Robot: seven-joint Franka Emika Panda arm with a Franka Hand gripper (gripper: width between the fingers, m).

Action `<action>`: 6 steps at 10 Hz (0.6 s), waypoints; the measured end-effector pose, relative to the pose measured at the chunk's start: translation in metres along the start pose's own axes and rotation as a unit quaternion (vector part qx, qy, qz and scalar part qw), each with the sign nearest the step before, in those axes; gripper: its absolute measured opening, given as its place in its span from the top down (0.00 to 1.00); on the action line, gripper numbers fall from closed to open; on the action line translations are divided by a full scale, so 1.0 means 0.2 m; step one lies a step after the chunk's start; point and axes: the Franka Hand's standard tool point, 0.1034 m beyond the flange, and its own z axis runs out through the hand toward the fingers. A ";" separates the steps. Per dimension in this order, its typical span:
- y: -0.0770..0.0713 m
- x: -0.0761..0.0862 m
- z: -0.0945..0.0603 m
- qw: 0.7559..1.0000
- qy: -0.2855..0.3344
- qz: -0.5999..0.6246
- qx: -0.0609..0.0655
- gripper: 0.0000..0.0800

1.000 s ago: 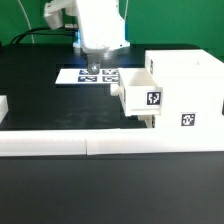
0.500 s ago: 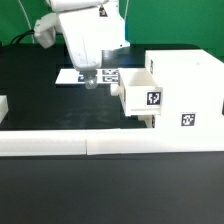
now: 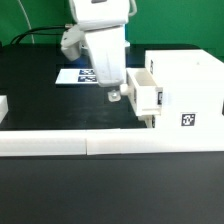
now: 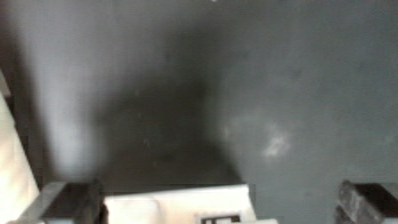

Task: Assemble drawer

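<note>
the end effector point(image 3: 114, 96) is held low over the black table point(image 3: 40, 100), just beside the protruding front of a tray point(image 3: 146, 95) that sits part-way out of the housing point(image 3: 185, 90) of the drawer, on the exterior view's right. this placement is judged to suit a push against the tray's front face, so that the tray can be driven home into the open-fronted box. in the wrist view the two dark fingers point(image 4: 66, 200) are seen spread wide apart with nothing between them but the table and a corner of a white part point(image 4: 178, 208); the end effector is therefore parted and empty. whether a fingertip already touches the tray cannot be told.

the housing is a boxy white plastic shell with flat walls and square edges, and a black-and-white square tag point(image 3: 187, 119) is carried on its front. the tray is shallow, of the same matt white plastic. the table is covered in a dull black, faintly mottled surface, as the wrist view shows. behind the arm, the marker board point(image 3: 78, 76) lies flat, thin and white. along the near edge a long low white border wall point(image 3: 100, 145) is laid, presumably to keep parts from sliding off. a small white block point(image 3: 3, 108) is seen at the exterior view's left edge; what it is cannot be told.
</note>
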 end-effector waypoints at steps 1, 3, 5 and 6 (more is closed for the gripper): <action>0.00 0.04 0.00 1.000 0.001 0.004 0.000 0.19; 0.00 0.10 0.01 1.000 0.004 0.021 0.001 0.19; 0.00 0.14 0.01 0.999 0.005 0.041 0.002 0.19; 0.00 0.14 0.01 0.999 0.005 0.050 0.002 0.19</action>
